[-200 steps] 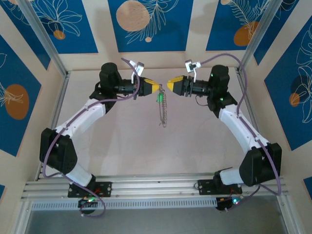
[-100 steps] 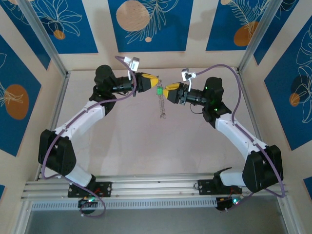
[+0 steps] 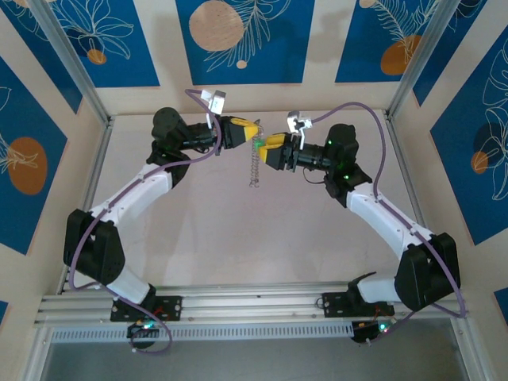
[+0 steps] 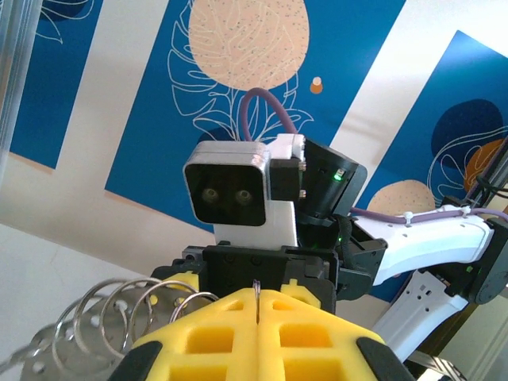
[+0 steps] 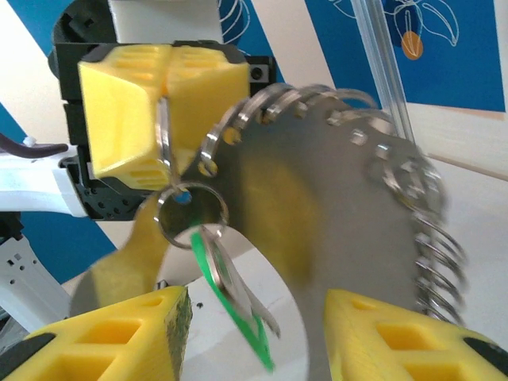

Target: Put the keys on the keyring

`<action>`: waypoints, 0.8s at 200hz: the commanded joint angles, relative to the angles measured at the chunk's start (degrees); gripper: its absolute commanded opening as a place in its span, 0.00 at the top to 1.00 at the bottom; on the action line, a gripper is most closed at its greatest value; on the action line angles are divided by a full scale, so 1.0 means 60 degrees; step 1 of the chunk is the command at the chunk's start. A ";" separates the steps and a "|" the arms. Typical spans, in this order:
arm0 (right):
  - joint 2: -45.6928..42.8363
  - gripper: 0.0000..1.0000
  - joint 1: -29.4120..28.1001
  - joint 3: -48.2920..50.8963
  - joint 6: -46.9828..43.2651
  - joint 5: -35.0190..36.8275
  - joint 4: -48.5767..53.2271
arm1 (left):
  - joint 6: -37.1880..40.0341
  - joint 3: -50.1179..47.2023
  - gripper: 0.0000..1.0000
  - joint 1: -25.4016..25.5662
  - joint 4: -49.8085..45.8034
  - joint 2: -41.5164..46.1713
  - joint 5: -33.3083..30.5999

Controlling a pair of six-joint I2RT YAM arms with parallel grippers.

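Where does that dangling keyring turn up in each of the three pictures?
Top view: keyring hangs mid-picture, between the two arms.
Left wrist: keyring at bottom left.
Right wrist: keyring arcs across the middle and right.
Shared landmark: the yellow left claw pinching it.

We list: bare table [image 3: 238,238] free across near and middle ground. Far centre blocked: left gripper [image 3: 253,132] and right gripper [image 3: 267,144] nose to nose, keyring [image 3: 254,168] dangling where they meet.

The keyring [image 3: 253,168] hangs under the left gripper [image 3: 255,132] — the right gripper [image 3: 263,144] just right of it.
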State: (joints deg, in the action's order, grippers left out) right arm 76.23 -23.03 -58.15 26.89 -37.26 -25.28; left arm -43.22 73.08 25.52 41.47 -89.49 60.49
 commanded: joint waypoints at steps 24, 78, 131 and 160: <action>0.0120 0.53 -0.0205 -0.0439 -0.0446 0.0029 0.0004 | -0.0240 0.0170 1.00 0.0054 0.0784 -0.0082 0.0318; 0.0169 0.99 -0.0278 -0.0533 -0.0436 -0.0202 0.0038 | -0.0426 0.0141 1.00 0.0059 0.1048 -0.0133 0.0244; 0.0277 1.00 -0.0402 -0.0618 -0.0337 -0.0192 0.0141 | -0.0526 0.0096 1.00 0.0058 0.1243 -0.0158 0.0134; 0.0542 1.00 -0.0640 -0.0930 -0.0392 -0.0210 0.0292 | -0.0566 0.0038 1.00 0.0072 0.1305 -0.0158 0.0150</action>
State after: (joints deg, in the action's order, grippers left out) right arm 77.82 -25.21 -60.64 25.02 -37.93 -24.40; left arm -46.00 73.08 25.52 45.17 -90.21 61.19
